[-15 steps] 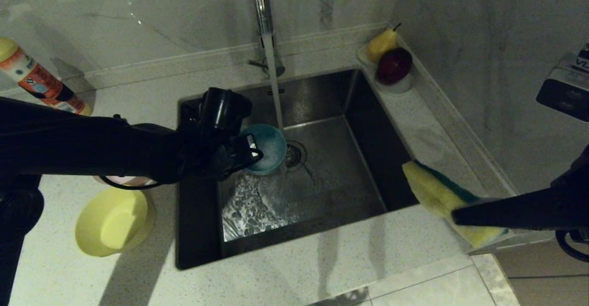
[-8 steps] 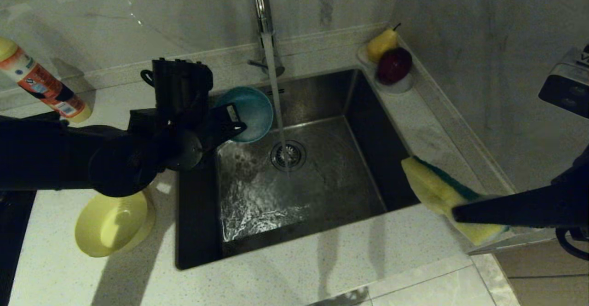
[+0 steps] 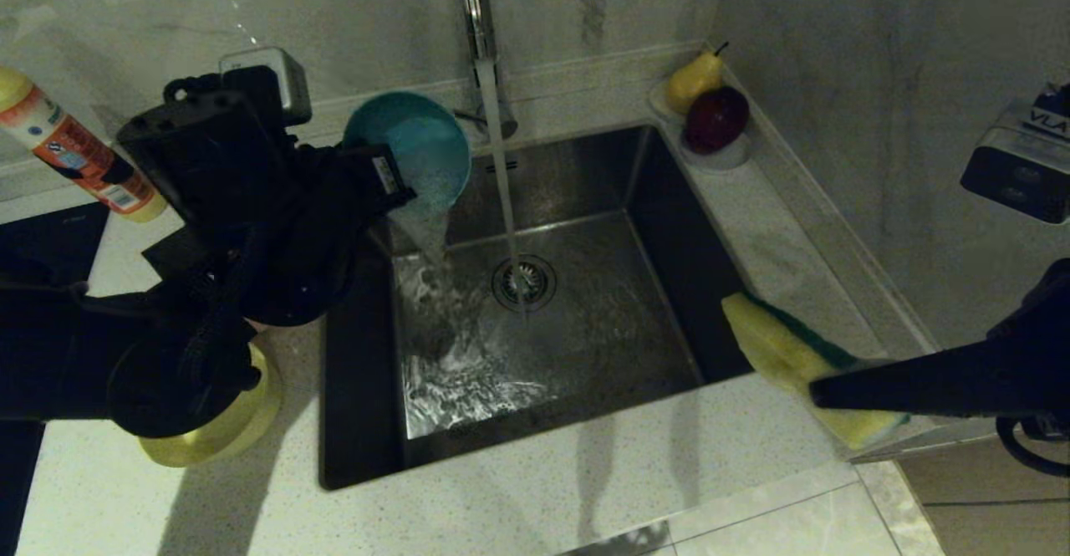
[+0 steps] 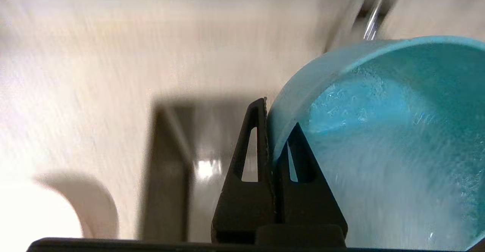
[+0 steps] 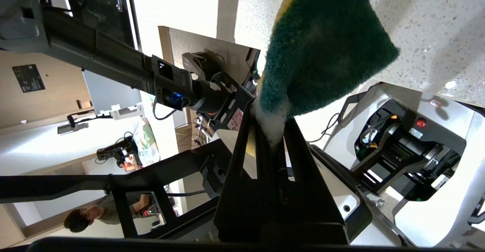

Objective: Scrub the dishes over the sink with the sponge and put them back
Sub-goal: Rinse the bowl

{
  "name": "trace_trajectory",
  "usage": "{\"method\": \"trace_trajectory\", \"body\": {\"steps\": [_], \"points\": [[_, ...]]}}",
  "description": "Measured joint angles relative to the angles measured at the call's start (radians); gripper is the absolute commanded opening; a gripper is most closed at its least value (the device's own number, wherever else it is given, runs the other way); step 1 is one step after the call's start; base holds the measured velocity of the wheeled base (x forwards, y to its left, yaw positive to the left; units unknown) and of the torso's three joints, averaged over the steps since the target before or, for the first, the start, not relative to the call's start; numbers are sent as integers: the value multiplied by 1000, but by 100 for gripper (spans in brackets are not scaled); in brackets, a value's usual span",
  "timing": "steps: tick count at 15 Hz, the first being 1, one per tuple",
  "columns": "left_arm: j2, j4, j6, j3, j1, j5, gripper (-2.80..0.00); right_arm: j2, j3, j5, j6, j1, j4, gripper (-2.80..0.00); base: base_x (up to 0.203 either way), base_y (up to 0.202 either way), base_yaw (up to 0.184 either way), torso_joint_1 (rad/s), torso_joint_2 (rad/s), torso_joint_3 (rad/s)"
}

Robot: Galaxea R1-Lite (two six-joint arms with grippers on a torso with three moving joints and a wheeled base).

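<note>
Left tool (image 3: 393, 184) clamped on teal bowl (image 3: 415, 150) rim, mouth tipped sinkward, seemingly spilling water, right tool (image 5: 271, 130) pinching sponge (image 3: 786, 355).

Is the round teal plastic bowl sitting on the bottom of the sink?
No, the teal bowl is held tilted above the steel sink, pouring water.

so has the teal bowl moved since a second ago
Yes. The teal bowl, held by the left gripper, has risen from beside the drain strainer up toward the faucet, tipping water into the sink.

Bowl (image 3: 414, 150) over sink (image 3: 585, 339) back-left corner (tilted); sponge (image 3: 794, 355) probably right.
</note>
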Motion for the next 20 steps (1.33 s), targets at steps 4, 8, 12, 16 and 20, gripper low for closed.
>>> {"method": "trace_trajectory", "body": {"steps": [4, 8, 12, 16, 20], "points": [[-11, -187, 85, 27, 1, -31, -280, 3, 25, -1, 3, 0, -52, -280, 0, 0, 0, 0, 0, 0], [-38, -251, 118, 29, 3, -95, -280, 0, 39, -2, 4, 0, -68, -280, 0, 0, 0, 0, 0, 0], [-73, -339, 141, 30, 3, -164, -280, -4, 42, -3, 2, -3, -68, -280, 0, 0, 0, 0, 0, 0], [-108, -392, 178, 39, 3, -210, -280, -4, 51, -2, 0, -6, -69, -280, 0, 0, 0, 0, 0, 0], [-144, -397, 177, 60, 3, -247, -280, -4, 51, -1, 1, -6, -70, -280, 0, 0, 0, 0, 0, 0]]}}
